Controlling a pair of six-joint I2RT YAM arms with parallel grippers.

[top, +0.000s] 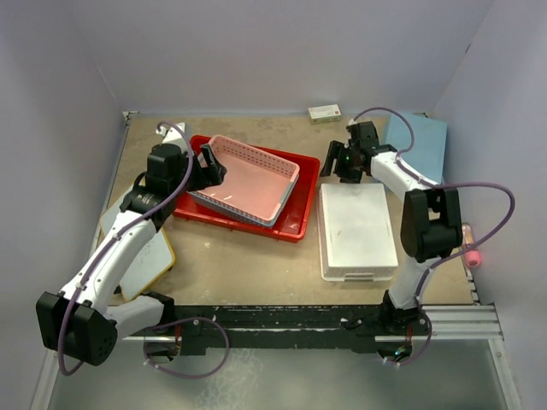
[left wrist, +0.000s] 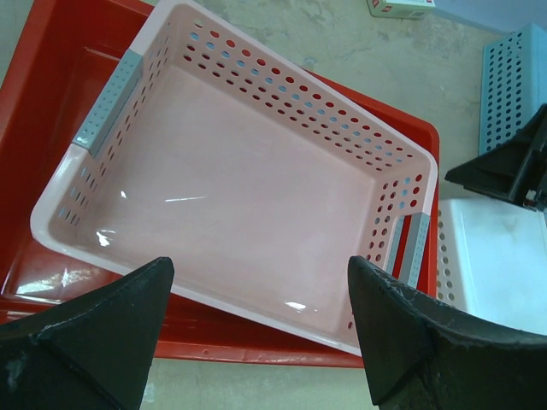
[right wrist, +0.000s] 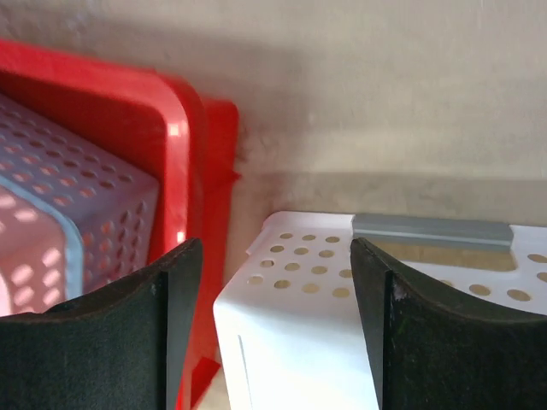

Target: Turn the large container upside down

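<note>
Pincers on both arms are being held released, with nothing grasped. The large container (top: 295, 220) is being carried open side up on the bench, left of centre and towards the far edge. Its long axis is being laid across the bench from left to right, the right end slightly nearer the near edge. A pink basket (top: 248, 179) is being carried inside it, so it is judged that the tray is not yet free to be turned. The left gripper (top: 214, 166) is being held at the basket's left end, probably so that the basket can be lifted out. The right gripper (top: 338, 162) is being moved just beside the tray's right short wall, at the far end of a white basket (top: 357, 231) lying there, presumably so that the rim can be seized.
</note>
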